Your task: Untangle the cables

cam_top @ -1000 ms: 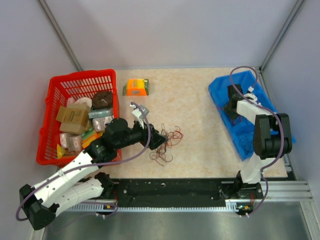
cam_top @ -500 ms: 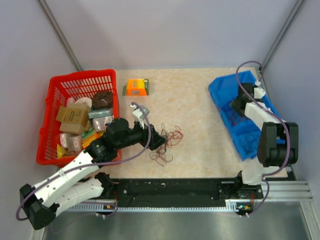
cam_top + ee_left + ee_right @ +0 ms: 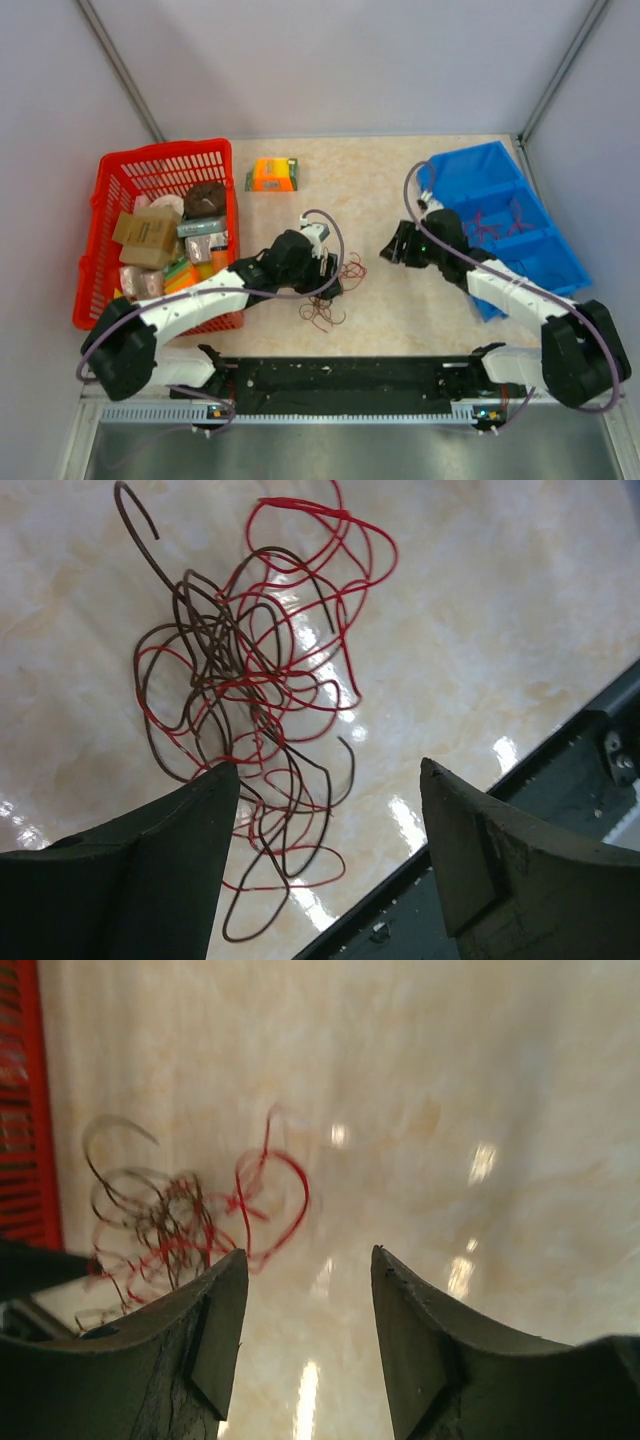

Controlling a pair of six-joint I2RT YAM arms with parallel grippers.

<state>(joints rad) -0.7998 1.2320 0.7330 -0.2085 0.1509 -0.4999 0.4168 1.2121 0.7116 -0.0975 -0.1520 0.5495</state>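
Between my left gripper's (image 3: 330, 865) spread jaws nothing is pinched. I hold them wide over the near edge of the cables (image 3: 250, 700), a red-and-brown snarl lying on the table (image 3: 520, 610) between the two arms, so a strand can be bracketed before I close. My right gripper (image 3: 305, 1350) is also spread and empty, aimed at the snarl from the far side but apart from it, ready, I judge, to pull against the left; beyond it the blue tray (image 3: 450, 175) holds a few loose strands, probably freed ones.
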